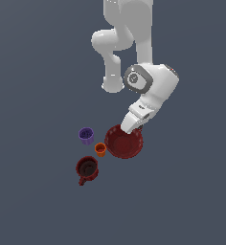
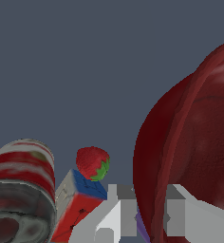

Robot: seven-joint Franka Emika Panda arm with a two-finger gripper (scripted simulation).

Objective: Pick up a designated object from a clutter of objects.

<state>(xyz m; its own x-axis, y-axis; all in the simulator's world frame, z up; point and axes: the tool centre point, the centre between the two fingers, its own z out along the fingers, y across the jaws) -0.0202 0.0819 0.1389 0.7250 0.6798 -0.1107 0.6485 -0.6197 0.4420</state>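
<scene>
Exterior view high overhead, looking down from afar, wrist view close, both sharing red bowl (image 1: pixel 124 142) (image 2: pixel 190 142)

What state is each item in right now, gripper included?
Red bowl: upright, rim between the gripper's fingers.
Gripper: straddling the bowl's rim; closure unclear.
Purple cup: upright, untouched.
Orange cup: upright, beside the bowl.
Mug: upright, untouched.
Can: lying on its side.
Cube: tilted.
Strawberry: behind the cube.

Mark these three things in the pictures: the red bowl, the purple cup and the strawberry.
red bowl (image 1: pixel 125 143), exterior view, on its inner floor.
purple cup (image 1: pixel 86 135), exterior view, on its open top.
strawberry (image 2: pixel 91 162), wrist view, on its red flesh.
</scene>
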